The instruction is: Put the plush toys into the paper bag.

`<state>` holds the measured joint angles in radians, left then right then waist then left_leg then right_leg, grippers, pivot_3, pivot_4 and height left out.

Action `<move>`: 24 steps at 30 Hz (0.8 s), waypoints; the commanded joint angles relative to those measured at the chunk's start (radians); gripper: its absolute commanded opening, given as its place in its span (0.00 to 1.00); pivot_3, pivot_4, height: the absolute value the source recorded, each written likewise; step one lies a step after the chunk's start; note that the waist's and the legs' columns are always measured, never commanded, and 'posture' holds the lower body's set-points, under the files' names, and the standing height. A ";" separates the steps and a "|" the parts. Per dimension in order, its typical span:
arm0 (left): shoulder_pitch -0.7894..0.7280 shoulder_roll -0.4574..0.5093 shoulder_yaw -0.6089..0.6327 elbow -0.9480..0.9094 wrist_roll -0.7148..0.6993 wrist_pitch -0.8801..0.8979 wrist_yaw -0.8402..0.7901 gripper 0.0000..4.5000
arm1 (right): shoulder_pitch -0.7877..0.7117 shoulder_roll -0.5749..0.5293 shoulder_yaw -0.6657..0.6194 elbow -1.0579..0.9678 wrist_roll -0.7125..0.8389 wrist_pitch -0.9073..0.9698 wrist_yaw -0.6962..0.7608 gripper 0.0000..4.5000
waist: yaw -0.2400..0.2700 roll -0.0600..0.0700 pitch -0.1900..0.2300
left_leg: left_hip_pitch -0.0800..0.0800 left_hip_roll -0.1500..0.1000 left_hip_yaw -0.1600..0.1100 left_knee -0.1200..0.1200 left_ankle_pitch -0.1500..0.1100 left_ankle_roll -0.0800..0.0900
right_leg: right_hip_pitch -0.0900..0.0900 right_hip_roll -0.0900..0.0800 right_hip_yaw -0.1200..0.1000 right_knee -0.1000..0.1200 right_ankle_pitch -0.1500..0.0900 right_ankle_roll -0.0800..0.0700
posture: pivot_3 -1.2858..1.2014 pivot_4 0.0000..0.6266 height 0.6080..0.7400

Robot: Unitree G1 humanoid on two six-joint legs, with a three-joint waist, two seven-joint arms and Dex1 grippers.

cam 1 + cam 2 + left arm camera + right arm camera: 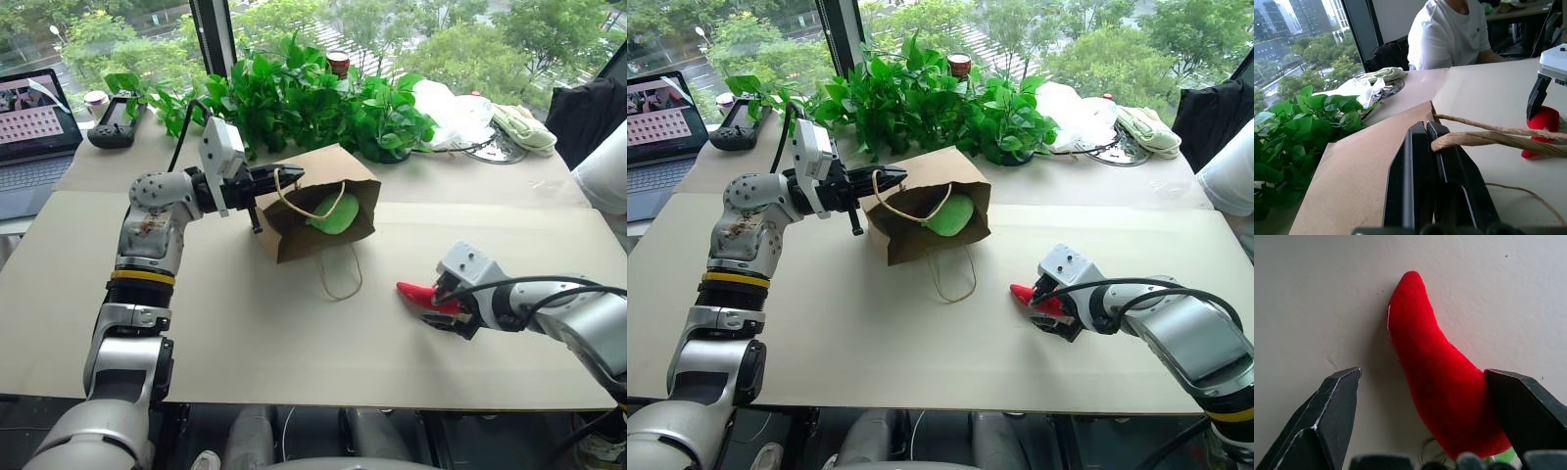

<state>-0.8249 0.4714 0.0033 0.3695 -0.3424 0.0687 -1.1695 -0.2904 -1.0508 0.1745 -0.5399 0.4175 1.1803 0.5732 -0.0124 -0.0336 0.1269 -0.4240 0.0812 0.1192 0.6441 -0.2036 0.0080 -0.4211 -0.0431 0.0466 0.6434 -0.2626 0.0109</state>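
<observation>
The brown paper bag (323, 168) lies on its side on the table with its mouth facing me. Inside that mouth sits the bright green plush toy (338, 215). My left gripper (294, 176) reaches level from the left and is shut on a cord handle (1488, 138) of the bag. The other handle loop (341, 279) trails on the table. The red plush toy (1435, 382) lies flat on the table to the right of the bag. My right gripper (1420, 376) points down at it, open, one finger on each side of the toy.
Leafy green plants (304, 88) stand right behind the bag. A white plastic bag (451, 113) and a cloth lie at the back right. A laptop (29, 127) and a handheld console (116, 122) are at the back left. A person in white (1449, 29) sits at the table's right end.
</observation>
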 commanded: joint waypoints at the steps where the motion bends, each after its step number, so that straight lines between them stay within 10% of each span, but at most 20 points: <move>1: -0.017 0.008 0.012 -0.033 -0.009 -0.005 0.000 0.00 | 0.019 -0.002 0.015 0.027 -0.044 -0.023 -0.005 0.99 | 0.001 0.000 0.000 | 0.000 0.000 0.000 0.000 0.000 0.000 | 0.000 0.000 0.000 0.000 0.000 0.000 | 0.52 0.24 1.00; 13: -0.019 0.012 0.013 -0.029 -0.007 -0.008 0.001 0.00 | 0.039 0.010 -0.003 0.036 -0.081 -0.049 0.005 0.23 | 0.002 0.000 0.000 | 0.000 -0.001 0.000 0.000 0.000 0.000 | 0.001 0.000 -0.001 0.000 0.000 0.000 | 0.52 0.24 1.00; 24: -0.022 0.008 0.011 -0.025 -0.007 -0.010 0.001 0.00 | -0.114 0.175 -0.120 -0.117 0.095 0.023 0.054 0.23 | -0.002 0.000 0.000 | 0.000 -0.001 -0.004 0.001 0.000 0.000 | 0.001 0.001 0.000 0.002 0.000 0.000 | 0.52 0.24 1.00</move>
<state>-0.8249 0.4740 0.0030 0.3693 -0.3424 0.0688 -1.1692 -0.3576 -0.9028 0.0918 -0.5992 0.4686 1.1721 0.6291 -0.0142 -0.0336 0.1269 -0.4239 0.0804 0.1155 0.6446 -0.2032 0.0077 -0.4201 -0.0419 0.0464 0.6451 -0.2627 0.0111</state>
